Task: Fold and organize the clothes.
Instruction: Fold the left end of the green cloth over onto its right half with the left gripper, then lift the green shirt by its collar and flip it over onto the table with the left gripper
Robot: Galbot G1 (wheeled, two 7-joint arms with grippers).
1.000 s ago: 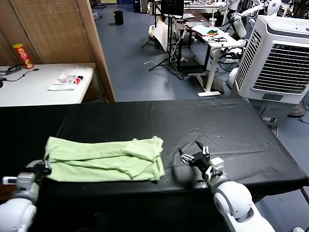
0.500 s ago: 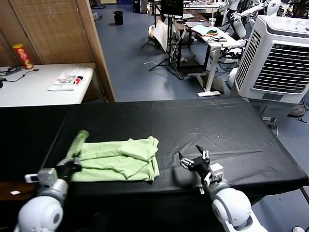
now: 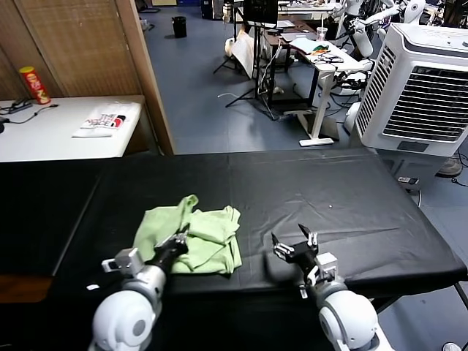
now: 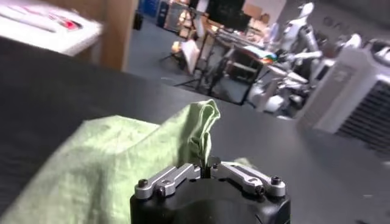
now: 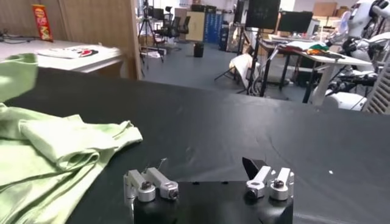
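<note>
My left gripper (image 3: 178,241) is clamped on a fold of the green T-shirt (image 3: 197,235), holding that edge up above the rest of the bunched cloth on the black table (image 3: 351,197). My right gripper (image 3: 295,245) sits spread open just right of the shirt, touching nothing.

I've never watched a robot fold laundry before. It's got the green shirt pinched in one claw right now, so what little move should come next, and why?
Probably carry on a little toward the right, then lay the cloth down. The left gripper is shut on the T-shirt, holding its left end raised over the rest, not yet flat on the black table. The right gripper waits open beside it.
</note>
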